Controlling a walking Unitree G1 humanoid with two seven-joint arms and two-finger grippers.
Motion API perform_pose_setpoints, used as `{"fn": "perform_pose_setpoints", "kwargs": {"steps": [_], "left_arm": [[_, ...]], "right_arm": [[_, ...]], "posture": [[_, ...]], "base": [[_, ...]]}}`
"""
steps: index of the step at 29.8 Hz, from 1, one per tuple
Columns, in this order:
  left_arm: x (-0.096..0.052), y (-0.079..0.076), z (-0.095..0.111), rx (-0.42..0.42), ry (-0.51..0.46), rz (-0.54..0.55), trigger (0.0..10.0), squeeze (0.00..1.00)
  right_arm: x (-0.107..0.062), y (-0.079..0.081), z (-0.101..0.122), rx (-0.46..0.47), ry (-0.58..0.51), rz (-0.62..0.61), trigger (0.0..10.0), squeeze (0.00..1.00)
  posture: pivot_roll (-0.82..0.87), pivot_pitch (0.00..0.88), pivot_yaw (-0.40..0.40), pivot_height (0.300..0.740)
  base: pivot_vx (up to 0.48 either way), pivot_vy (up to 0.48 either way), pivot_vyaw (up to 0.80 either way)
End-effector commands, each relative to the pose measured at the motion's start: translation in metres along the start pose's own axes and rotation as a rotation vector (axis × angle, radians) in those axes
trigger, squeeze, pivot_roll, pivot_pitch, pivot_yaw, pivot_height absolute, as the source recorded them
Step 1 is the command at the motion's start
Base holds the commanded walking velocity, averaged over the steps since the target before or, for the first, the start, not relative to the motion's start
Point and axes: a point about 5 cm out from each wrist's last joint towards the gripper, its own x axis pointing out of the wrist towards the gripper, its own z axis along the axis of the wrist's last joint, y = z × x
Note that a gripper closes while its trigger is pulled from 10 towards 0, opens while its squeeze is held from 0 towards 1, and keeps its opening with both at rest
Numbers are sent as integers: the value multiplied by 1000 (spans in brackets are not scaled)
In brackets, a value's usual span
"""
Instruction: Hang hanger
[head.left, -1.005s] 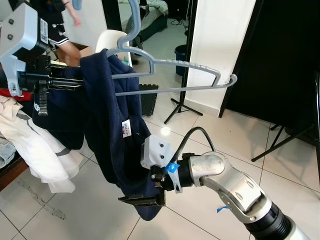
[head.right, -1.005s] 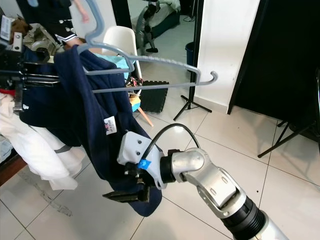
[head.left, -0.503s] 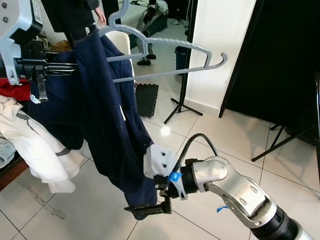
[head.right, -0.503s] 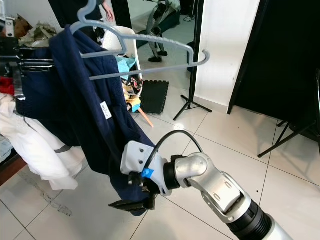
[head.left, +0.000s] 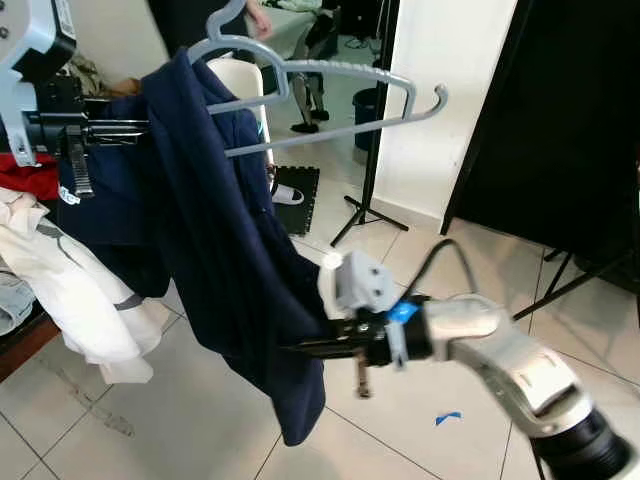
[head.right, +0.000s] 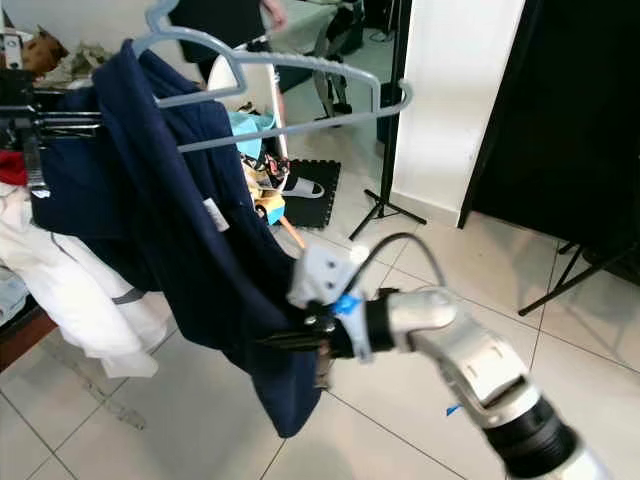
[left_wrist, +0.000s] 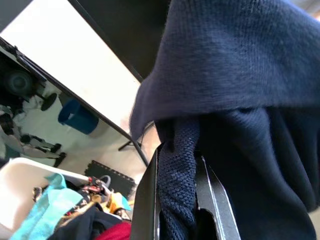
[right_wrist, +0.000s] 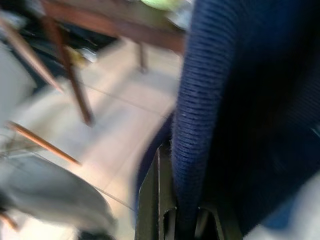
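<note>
- My left gripper (head.left: 120, 128) is pinched on a fold of the navy sweater (head.left: 215, 260); the wrist view has knit fabric wedged between its 2 black fingers (left_wrist: 150, 200).
- My right gripper (head.left: 310, 347) is clamped on the sweater's collar, the ribbed edge running down between its fingers (right_wrist: 147, 200).
- The grey plastic hanger (head.left: 330, 90) rides high, its left shoulder inside the sweater, its right end bare and pointing toward the white wall (head.left: 445, 90).
- White clothing (head.left: 70, 300) hangs just beside the sweater on my left.
- A black stand (head.left: 365, 195) is on the tiled floor (head.left: 180, 420) behind.
</note>
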Motion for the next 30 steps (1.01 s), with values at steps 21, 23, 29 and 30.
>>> {"fn": "perform_pose_setpoints", "kwargs": {"steps": [21,23,29,30], "left_arm": [[-72,-34,17,-354,-80,-264,0,0],[-77,-36,12,-373,-45,-255,0,0],[-93,-41,-10,-423,61,-169,0,0],[-94,-42,-11,-430,64,-164,0,0]], "right_arm": [[-54,-78,46,-290,4,-499,0,0],[-59,-84,51,-310,-12,-547,0,0],[-72,-100,67,-345,-78,-685,0,0],[-72,-101,68,-348,-85,-692,0,0]], "posture": [[-17,106,35,740],[-14,105,34,740],[-12,107,34,740],[-12,107,34,740]], "base": [[0,0,0],[0,0,0],[0,0,0],[0,0,0]]}}
